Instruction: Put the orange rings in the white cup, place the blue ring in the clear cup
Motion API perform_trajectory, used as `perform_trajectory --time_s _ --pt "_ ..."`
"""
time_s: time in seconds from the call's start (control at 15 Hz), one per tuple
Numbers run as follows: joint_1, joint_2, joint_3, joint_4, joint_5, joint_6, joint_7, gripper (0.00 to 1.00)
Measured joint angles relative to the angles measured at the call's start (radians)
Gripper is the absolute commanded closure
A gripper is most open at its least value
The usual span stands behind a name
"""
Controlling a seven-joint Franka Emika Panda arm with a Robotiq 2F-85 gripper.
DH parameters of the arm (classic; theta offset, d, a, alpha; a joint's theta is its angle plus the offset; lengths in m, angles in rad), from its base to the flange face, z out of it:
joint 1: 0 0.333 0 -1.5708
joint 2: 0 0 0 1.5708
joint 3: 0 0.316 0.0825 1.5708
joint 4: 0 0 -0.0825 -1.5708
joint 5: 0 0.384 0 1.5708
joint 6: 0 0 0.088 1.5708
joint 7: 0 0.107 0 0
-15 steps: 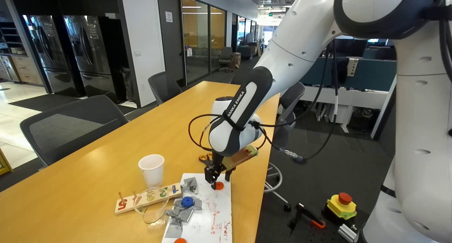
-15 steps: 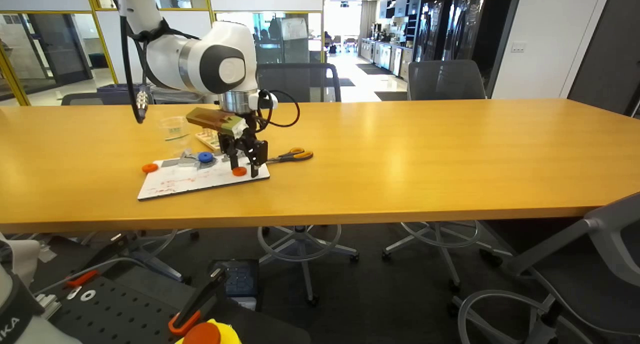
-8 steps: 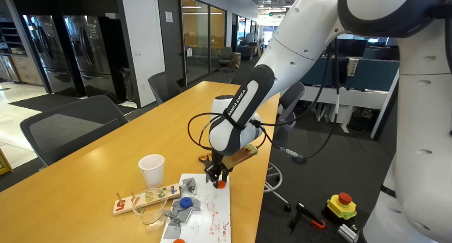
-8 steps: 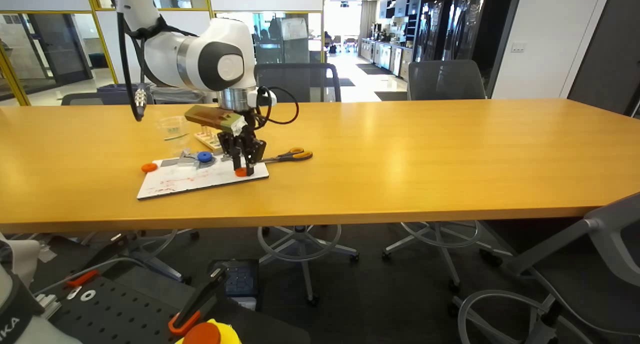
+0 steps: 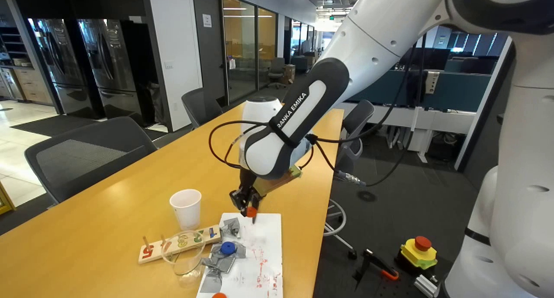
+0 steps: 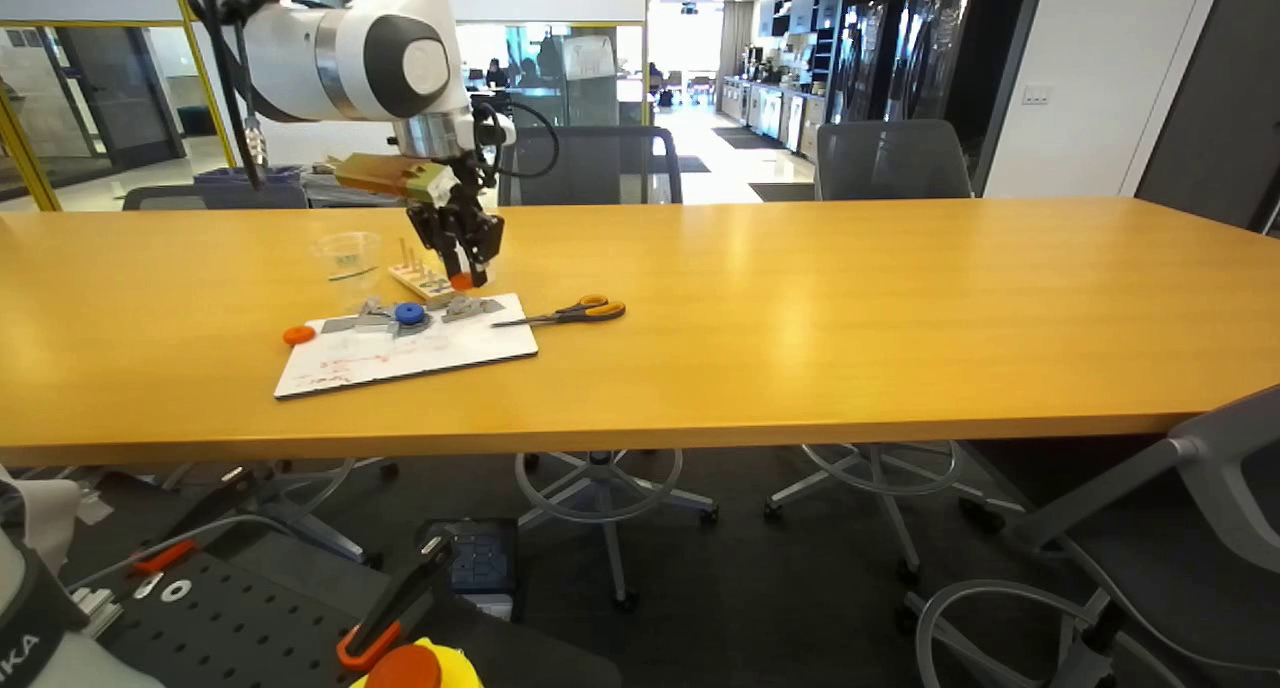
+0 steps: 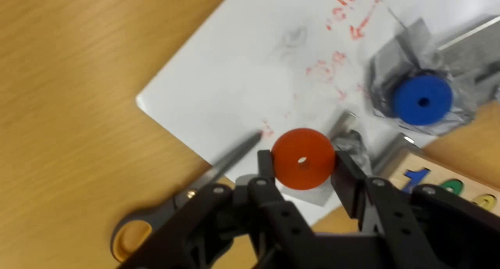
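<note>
Tool (image 7: 303, 159) grips an orange ring (image 7: 299, 144) by its sides, clear of the white board (image 7: 218, 93), and now it wants a high carry, centred over the upright white cup (image 5: 187, 211) before release.

Long table (image 6: 850, 318) carries small cluster

A white board (image 5: 270, 228) lies flat on the table. From the board, in an exterior view, the white cup (image 5: 188, 210) stands upright at ten o'clock; a numbered strip (image 5: 153, 249) with pegs and the clear cup (image 5: 188, 259), seen partly before it, sit at nine. In an exterior view, scissors (image 6: 578, 314) lie near three o'clock, tip over the board.
</note>
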Motion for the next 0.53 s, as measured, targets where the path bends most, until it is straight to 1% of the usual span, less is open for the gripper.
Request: perform_trajectory --time_s 0.2,0.53 --pt "0.04 -0.02 0.026 0.059 -0.005 -0.014 0.043 0.78" --pt "0.052 0.004 0.049 0.162 -0.005 -0.014 0.049 0.78"
